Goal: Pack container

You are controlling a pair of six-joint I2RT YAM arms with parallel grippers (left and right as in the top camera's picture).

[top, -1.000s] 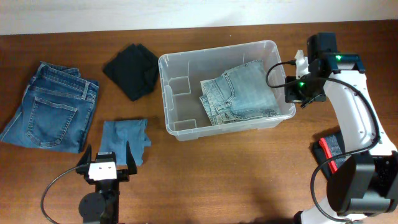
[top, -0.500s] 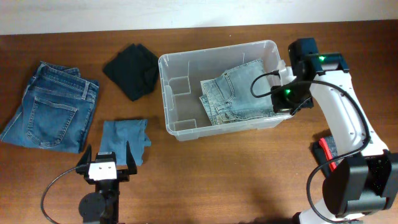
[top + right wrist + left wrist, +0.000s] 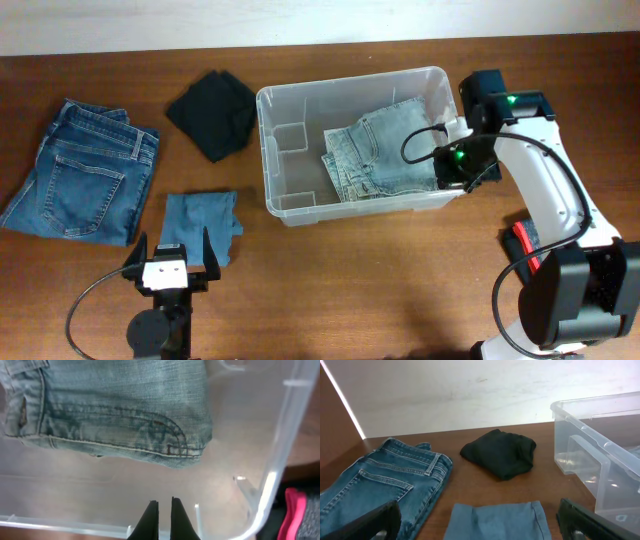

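Note:
The container (image 3: pixel 268 150) is a clear plastic bin at the table's middle, with folded light-blue jeans (image 3: pixel 385 150) in its right half. My right gripper (image 3: pixel 447 168) is over the bin's right end, fingers shut and empty. In the right wrist view the shut fingertips (image 3: pixel 162 510) point at the bin's floor just beside the light jeans (image 3: pixel 110 405), with the bin wall (image 3: pixel 280 450) to the right. My left gripper (image 3: pixel 172 262) is open and empty at the front left, just in front of a folded blue cloth (image 3: pixel 200 222). It shows in the left wrist view (image 3: pixel 480 527).
Dark-blue jeans (image 3: pixel 85 170) lie at far left and a black folded garment (image 3: pixel 213 113) behind the blue cloth. The left wrist view shows the jeans (image 3: pixel 375 485), black garment (image 3: pixel 500 452), blue cloth (image 3: pixel 497 520) and bin (image 3: pixel 590 435). A red and grey item (image 3: pixel 525 245) lies front right.
My right gripper has moved left and toward the front, from outside the bin's right wall to over its right end. The left arm has not moved.

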